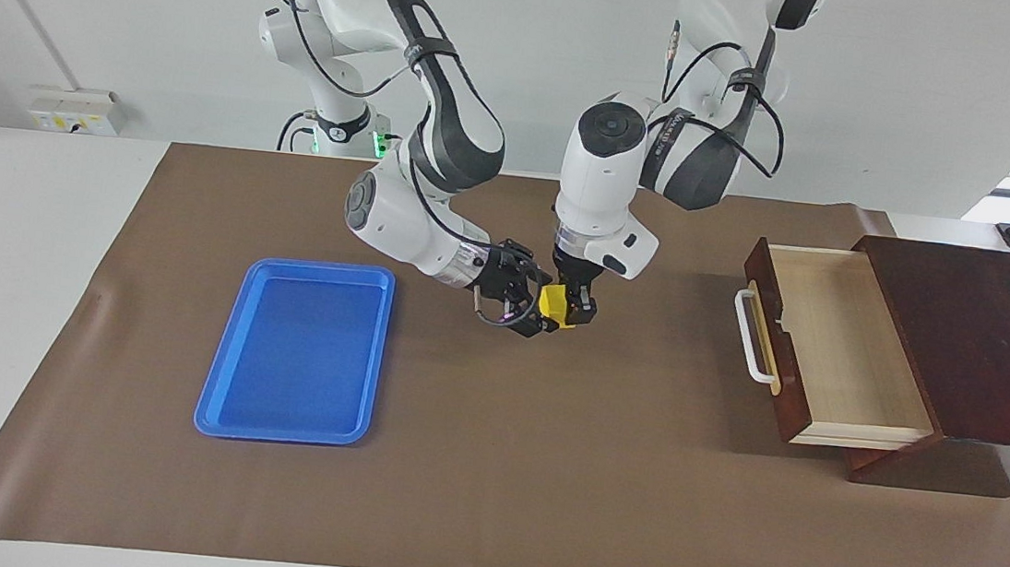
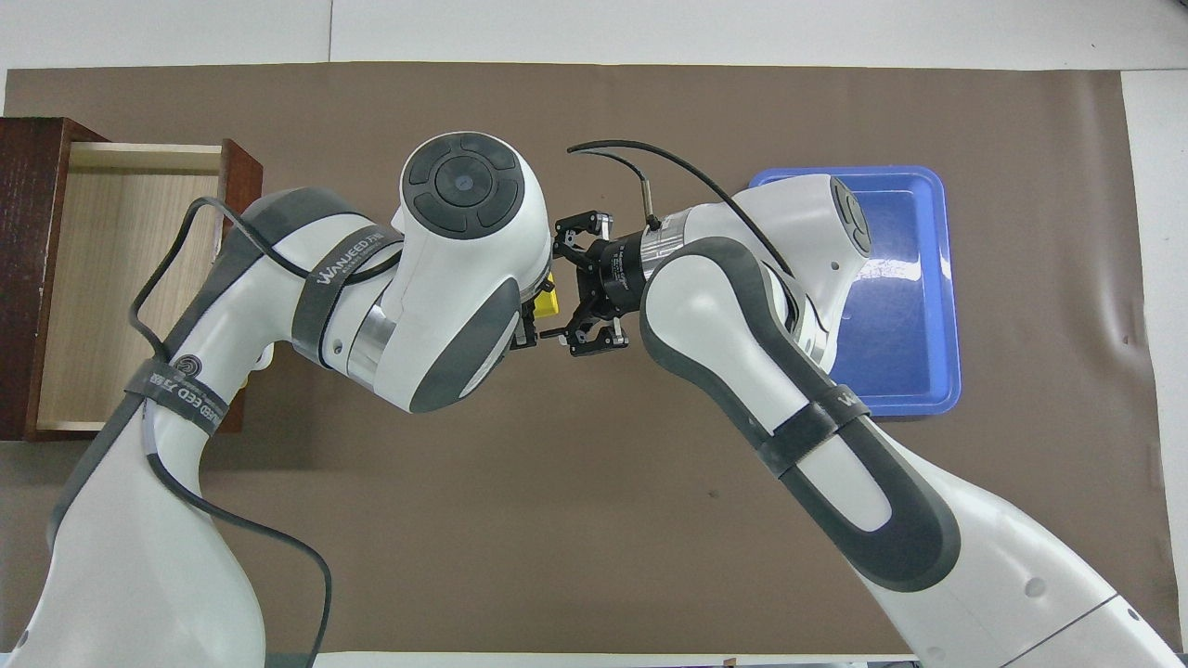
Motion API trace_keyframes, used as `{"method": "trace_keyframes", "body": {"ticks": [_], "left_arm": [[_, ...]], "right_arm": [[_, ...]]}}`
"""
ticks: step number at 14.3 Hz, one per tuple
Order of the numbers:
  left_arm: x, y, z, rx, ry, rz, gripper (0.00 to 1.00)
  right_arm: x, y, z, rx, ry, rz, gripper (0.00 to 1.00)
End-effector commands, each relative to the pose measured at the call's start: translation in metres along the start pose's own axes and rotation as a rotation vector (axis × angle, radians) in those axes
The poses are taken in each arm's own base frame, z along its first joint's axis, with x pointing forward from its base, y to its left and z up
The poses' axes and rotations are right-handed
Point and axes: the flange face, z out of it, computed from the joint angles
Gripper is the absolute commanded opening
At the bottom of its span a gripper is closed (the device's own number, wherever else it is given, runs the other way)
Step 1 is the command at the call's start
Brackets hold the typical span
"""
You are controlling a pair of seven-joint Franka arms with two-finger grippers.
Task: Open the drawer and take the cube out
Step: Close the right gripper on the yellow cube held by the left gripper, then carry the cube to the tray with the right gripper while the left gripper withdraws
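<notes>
The small yellow cube [image 1: 551, 305] hangs in the air over the middle of the brown mat. My left gripper [image 1: 569, 314] points straight down and is shut on it. My right gripper [image 1: 544, 305] comes in sideways from the blue tray's end, open, with one finger on either side of the cube [image 2: 546, 299] and small gaps still showing. In the overhead view the left wrist hides most of the left gripper. The drawer [image 1: 842, 344] stands pulled out of its dark box at the left arm's end of the table. Its pale inside is bare, and its white handle [image 1: 751, 341] faces the mat's middle.
A flat blue tray [image 1: 300, 347] lies on the mat toward the right arm's end; the right forearm covers part of the tray [image 2: 905, 306] in the overhead view. The dark wooden box [image 1: 981, 339] sits at the mat's corner.
</notes>
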Motion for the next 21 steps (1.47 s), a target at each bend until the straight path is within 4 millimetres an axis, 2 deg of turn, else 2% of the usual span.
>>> {"method": "trace_keyframes", "body": {"ticks": [1, 2, 3, 7, 8, 9, 11, 13, 16, 18, 21], "left_arm": [[-0.003, 0.000, 0.000, -0.011, -0.002, -0.006, 0.00], [-0.003, 0.000, 0.000, -0.011, -0.002, -0.006, 0.00], [-0.003, 0.000, 0.000, -0.011, -0.002, -0.006, 0.00], [-0.002, 0.000, -0.001, -0.010, -0.001, 0.001, 0.00], [-0.001, 0.001, -0.001, -0.010, -0.001, 0.000, 0.39], [0.002, 0.002, -0.004, -0.012, -0.002, -0.005, 0.99], [0.015, 0.010, -0.011, -0.014, -0.002, -0.025, 1.00], [0.046, 0.030, -0.019, -0.017, -0.002, -0.053, 1.00], [0.103, 0.054, -0.006, 0.018, 0.022, -0.006, 1.00], [0.147, 0.070, 0.004, 0.039, 0.036, 0.043, 1.00], [0.210, 0.096, 0.007, 0.047, 0.035, 0.101, 1.00]], "right_arm": [[-0.002, -0.002, 0.001, 0.009, 0.016, -0.013, 0.50], [-0.001, -0.002, 0.001, 0.008, 0.017, -0.009, 0.18], [-0.001, -0.002, 0.000, 0.008, 0.017, -0.010, 0.00], [0.001, -0.002, 0.001, 0.020, 0.024, -0.010, 0.00], [0.003, -0.001, 0.001, 0.023, 0.027, -0.007, 0.00], [0.004, -0.002, 0.001, 0.028, 0.029, -0.006, 0.00], [0.004, -0.002, 0.001, 0.029, 0.029, -0.006, 0.00], [0.003, -0.001, 0.002, 0.028, 0.029, -0.007, 0.00], [0.006, -0.003, 0.000, 0.029, 0.030, -0.005, 0.00], [0.019, -0.009, -0.012, 0.033, 0.027, 0.012, 0.00], [0.064, -0.027, -0.063, 0.051, 0.010, 0.033, 0.00]]}}
